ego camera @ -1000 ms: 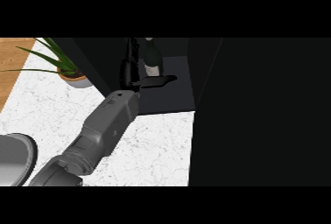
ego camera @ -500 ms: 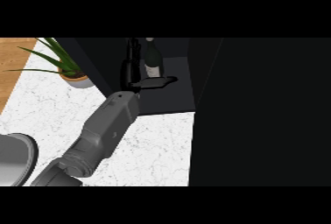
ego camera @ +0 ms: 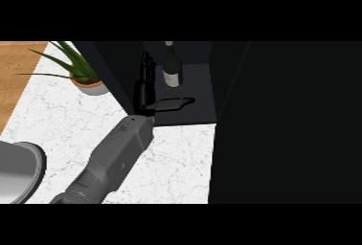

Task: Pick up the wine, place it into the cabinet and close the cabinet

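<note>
While wine stands inside the cabinet, plant sits outside

Counter white, grey-veined; cabinet black; wine dark, pale label; plant green, pot pinkish; forearm grey; hand black.

Cabinet: at the back of the bench, open toward the front.
Wine: upright inside the cabinet, toward its back.
Left robot hand: inside the cabinet at its left wall, just left of the wine; touching or apart, impossible to tell.
Door: right of the cabinet's opening, reaching forward over the bench.
Potted plant: on the bench, just left of the cabinet.
Basin: well left of the cabinet and further forward.
</note>
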Motion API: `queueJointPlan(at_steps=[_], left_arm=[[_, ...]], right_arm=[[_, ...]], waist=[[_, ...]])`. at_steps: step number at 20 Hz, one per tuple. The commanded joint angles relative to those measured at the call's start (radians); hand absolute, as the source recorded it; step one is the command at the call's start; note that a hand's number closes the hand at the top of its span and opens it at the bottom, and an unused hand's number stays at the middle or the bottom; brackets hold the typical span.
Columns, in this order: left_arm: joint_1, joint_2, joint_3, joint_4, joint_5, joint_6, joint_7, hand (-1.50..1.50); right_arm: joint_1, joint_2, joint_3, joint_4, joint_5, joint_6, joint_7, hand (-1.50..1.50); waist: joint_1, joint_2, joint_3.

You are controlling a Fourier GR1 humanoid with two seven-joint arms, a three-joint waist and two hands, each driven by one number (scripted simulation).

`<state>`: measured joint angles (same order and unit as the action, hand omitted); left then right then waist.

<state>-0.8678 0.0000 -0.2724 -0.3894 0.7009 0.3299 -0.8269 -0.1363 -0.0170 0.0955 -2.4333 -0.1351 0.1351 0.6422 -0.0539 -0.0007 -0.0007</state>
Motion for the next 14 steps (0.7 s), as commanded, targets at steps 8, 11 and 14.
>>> queueJointPlan(at_steps=[8,11,14], left_arm=[[0.316,0.0,-0.4,-0.583,0.081,0.382,0.072,-1.5],[0.39,0.0,-0.452,-0.71,0.048,0.422,0.083,-1.5],[0.453,0.0,-0.469,-0.804,-0.005,0.45,0.107,-1.5]], right_arm=[[0.078,0.005,0.021,-0.093,0.029,-0.026,0.023,-1.5],[0.057,-0.039,-0.077,-0.097,-0.061,0.003,0.007,-1.5],[0.161,-0.016,-0.011,-0.145,-0.026,0.012,-0.004,-1.5]], waist=[[0.054,-0.007,0.001],[0.057,-0.006,0.001],[0.053,-0.005,0.001]])
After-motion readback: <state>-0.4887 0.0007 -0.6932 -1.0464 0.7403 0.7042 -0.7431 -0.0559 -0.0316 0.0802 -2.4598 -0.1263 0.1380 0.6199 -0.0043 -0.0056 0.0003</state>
